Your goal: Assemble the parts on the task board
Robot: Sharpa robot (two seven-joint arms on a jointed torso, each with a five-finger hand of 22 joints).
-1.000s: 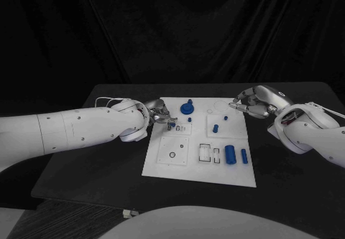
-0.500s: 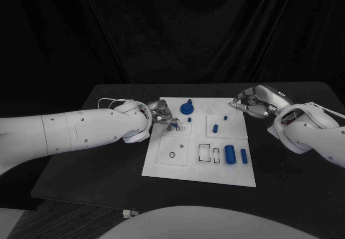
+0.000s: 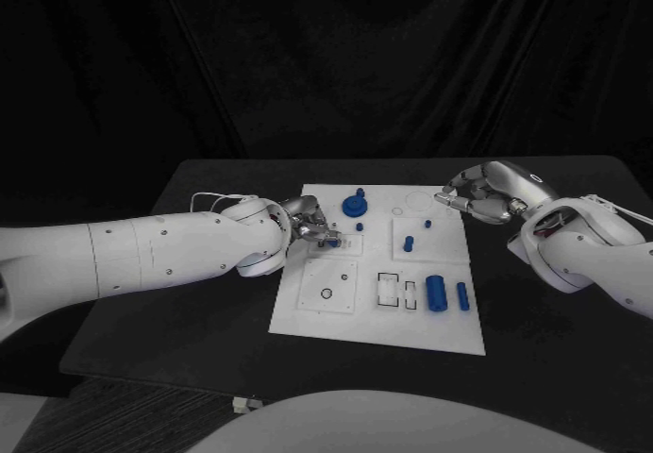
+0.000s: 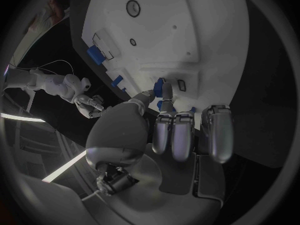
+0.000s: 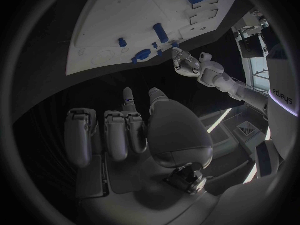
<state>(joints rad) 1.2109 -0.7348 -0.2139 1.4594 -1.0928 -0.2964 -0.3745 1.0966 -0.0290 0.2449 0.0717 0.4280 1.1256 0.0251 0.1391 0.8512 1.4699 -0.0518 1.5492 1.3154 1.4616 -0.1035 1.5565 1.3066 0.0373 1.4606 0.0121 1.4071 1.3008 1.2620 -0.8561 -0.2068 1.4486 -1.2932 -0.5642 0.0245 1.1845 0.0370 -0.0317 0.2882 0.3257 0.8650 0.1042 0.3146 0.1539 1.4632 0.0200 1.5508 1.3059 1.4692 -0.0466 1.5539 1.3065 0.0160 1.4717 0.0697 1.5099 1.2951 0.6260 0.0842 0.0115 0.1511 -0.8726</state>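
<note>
Sitting on table point(image 3: 204, 311): one white task board point(image 3: 313, 316) | pinching small blue part point(image 4: 166, 90) over board's left recess: left hand point(image 3: 308, 224), part's long axis running along fingertips | hovering past board's far right corner, fingers curled in, holding nothing: right hand point(image 3: 479, 200) | lying flat ahead of it: about six blue parts.

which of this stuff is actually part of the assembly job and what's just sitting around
Part of the job:
- task board
- small blue part pinched by the left hand
- blue knob part
- blue cylinder and slim blue bar
- small blue pegs
- right hand, holding nothing, beside the board

Just lying about:
- black table
- small pale item at the table's near edge
</note>
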